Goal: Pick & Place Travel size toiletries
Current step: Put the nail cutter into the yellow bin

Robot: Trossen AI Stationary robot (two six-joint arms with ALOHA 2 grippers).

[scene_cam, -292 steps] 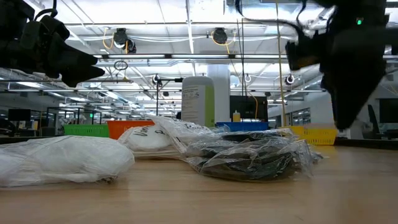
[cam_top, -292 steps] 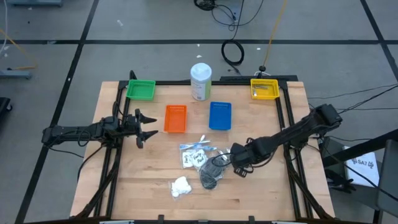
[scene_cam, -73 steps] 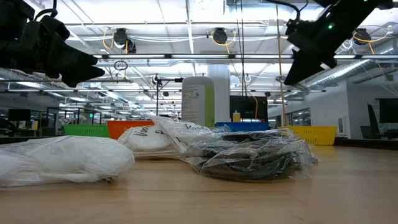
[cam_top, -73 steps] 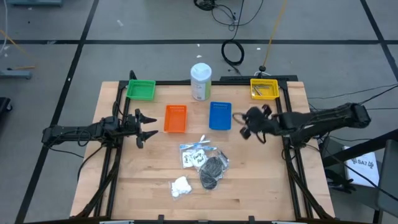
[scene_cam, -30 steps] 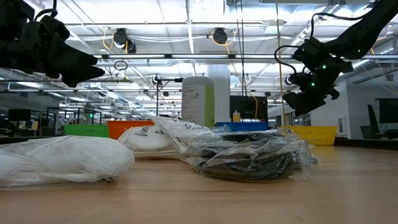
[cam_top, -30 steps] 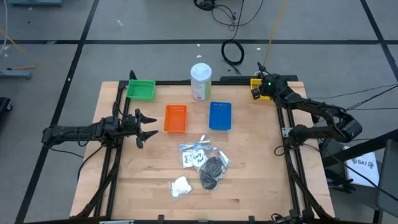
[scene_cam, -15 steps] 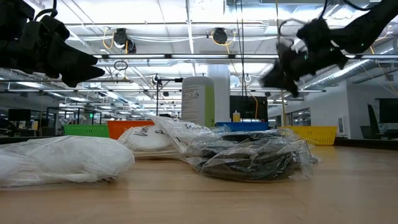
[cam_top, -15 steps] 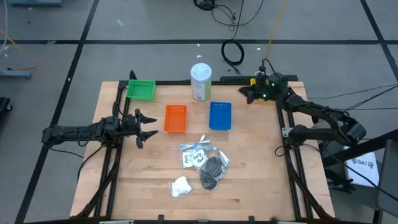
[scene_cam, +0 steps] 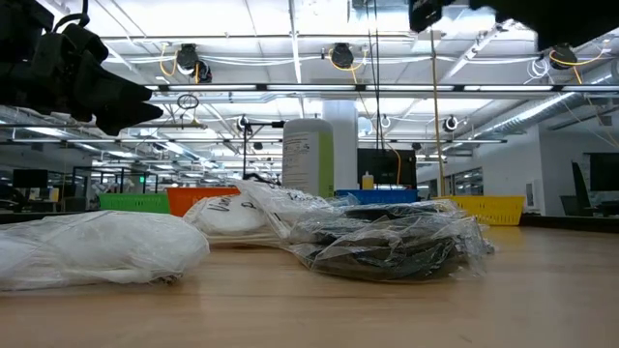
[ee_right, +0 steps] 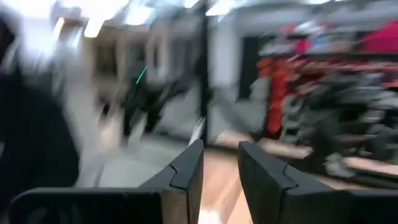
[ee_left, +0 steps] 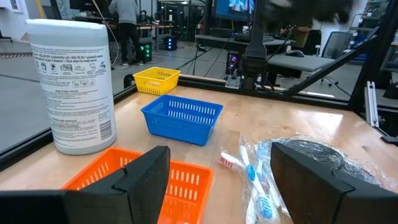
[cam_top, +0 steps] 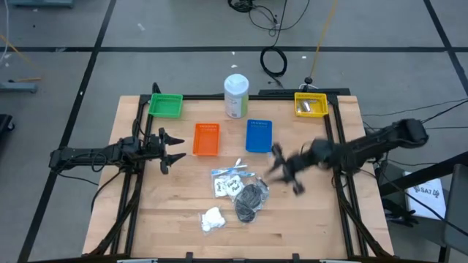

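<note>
The toiletries lie in a pile mid-table: clear sachets [cam_top: 229, 180], a sachet of dark grey puffs [cam_top: 249, 199] and a white fluffy wad [cam_top: 212, 218]. In the low view the wad [scene_cam: 97, 246] and the puffs [scene_cam: 387, 246] rest on the wood. The left wrist view shows a clear sachet [ee_left: 254, 180] next to the dark puffs [ee_left: 311, 155]. My right gripper [cam_top: 285, 169], blurred and open, hangs above the table just right of the pile and touches nothing. My left gripper [cam_top: 172, 147] waits open near the left edge, beside the orange tray.
A green tray [cam_top: 166, 106], an orange tray [cam_top: 206, 139], a blue tray [cam_top: 259, 136] and a yellow tray [cam_top: 311, 104] holding something silvery stand along the far half. The tall white bottle [cam_top: 235, 95] stands at the far edge. Bare wood lies near and right of the pile.
My right gripper has swung fast from above the yellow tray at the far right corner toward the table's near edge and left, and now hangs beside the pile. The toiletries and the left arm have stayed still.
</note>
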